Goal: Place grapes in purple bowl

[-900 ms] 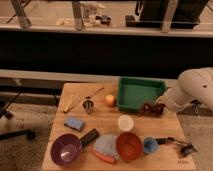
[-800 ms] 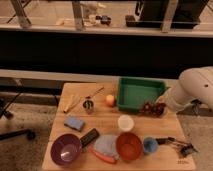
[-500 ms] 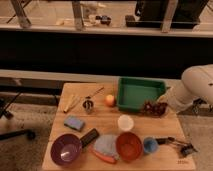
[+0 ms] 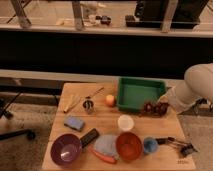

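At the front left of the wooden bench [image 4: 100,122] sits the purple bowl [image 4: 66,149]. To its right are a carrot [image 4: 104,156], an orange-red bowl [image 4: 129,146] and a small blue cup [image 4: 150,145]. A small printed mark [image 4: 182,161] at the bench's front right corner is too small to read. Farther back stands a white cup [image 4: 125,122]. The grapes [image 4: 150,108] lie on the bench just in front of the green tray [image 4: 140,93], well apart from the purple bowl. The claw [image 4: 164,106] is closed narrow right at the grapes; I cannot tell whether it grips them.
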Controlling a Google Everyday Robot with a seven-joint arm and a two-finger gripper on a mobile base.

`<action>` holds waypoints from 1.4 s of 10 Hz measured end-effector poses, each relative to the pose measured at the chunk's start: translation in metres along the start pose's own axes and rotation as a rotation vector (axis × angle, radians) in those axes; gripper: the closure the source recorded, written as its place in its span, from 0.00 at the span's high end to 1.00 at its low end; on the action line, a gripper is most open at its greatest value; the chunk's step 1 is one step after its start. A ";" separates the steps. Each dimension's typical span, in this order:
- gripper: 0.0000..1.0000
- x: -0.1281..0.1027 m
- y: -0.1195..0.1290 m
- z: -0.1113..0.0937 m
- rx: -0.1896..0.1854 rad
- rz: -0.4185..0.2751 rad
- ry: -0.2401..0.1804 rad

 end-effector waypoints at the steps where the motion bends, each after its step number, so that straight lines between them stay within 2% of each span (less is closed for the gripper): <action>1: 0.00 -0.001 0.001 -0.002 0.000 -0.005 0.000; 7: 0.00 -0.006 0.002 -0.011 0.001 -0.026 -0.002; 14: 0.00 -0.015 0.007 -0.007 -0.023 -0.040 -0.041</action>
